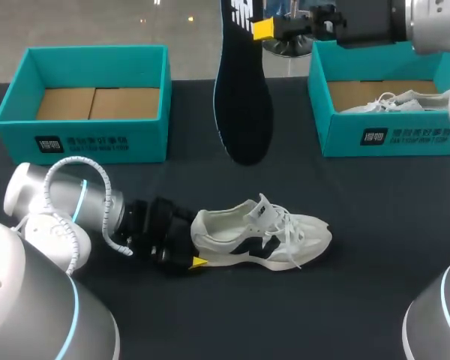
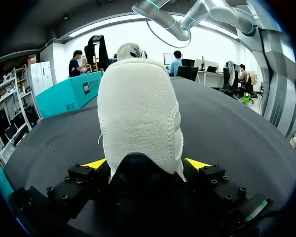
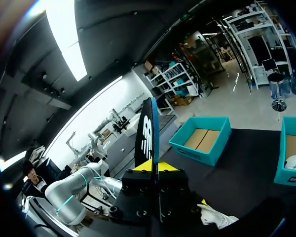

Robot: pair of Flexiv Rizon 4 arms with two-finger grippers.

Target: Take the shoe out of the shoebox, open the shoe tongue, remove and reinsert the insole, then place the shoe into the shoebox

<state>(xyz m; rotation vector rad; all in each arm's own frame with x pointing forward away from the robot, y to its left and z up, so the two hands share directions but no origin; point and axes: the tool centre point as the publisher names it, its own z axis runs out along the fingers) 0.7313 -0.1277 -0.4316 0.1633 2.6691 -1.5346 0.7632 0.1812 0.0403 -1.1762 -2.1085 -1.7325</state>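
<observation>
Shoe (image 1: 262,232), white with a dark side mark: stands on its sole on the dark worktop (image 1: 345,307), toe toward the right arm's side. Held at the heel by the left gripper (image 2: 145,165), one yellow tip pressed to each side. Insole (image 1: 244,105), black: out of the shoe, hangs in the air between the two teal boxes, pinched at its upper end by the right gripper (image 3: 155,166). Left shoebox (image 1: 97,142): open, brown cardboard floor showing. Right shoebox (image 1: 390,139): open, holds a second shoe (image 1: 394,101), white.

Looks down on the table (image 1: 360,300) from high behind — and, from the left wrist, low against the same shoe (image 2: 138,118).
</observation>
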